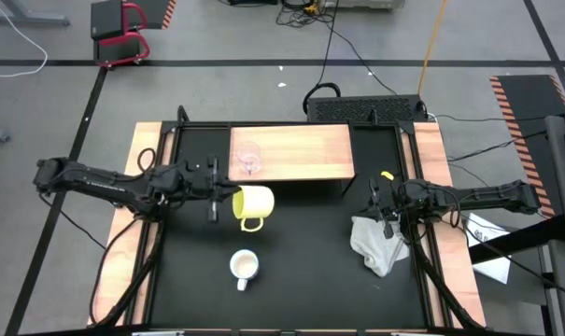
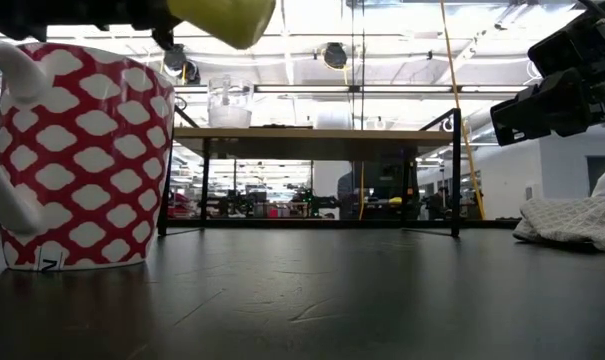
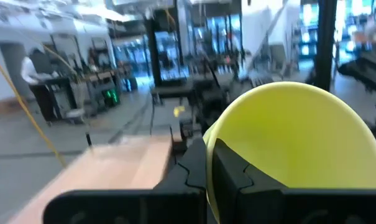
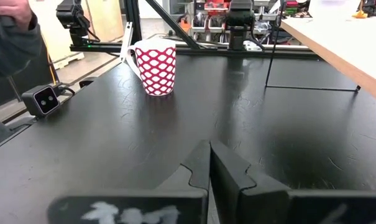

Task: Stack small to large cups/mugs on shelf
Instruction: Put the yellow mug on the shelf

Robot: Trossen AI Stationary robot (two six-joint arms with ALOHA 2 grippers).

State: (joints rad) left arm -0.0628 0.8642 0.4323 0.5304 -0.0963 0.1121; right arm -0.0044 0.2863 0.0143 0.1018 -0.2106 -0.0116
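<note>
High view: you have the left gripper (image 1: 221, 198) clamped on the round yellow handled mug (image 1: 252, 203), lifted, lying sideways beside the light wooden shelf (image 1: 291, 154); its handle points toward the table's front. A small clear glass cup (image 1: 249, 157) stands on the shelf. The white mug with red pattern (image 1: 244, 267) stands upright on the black tabletop (image 1: 301, 271).

Low view: yellow mug aloft.

Right wrist view: the right gripper (image 4: 209, 163) has its fingers pressed together, empty.
</note>
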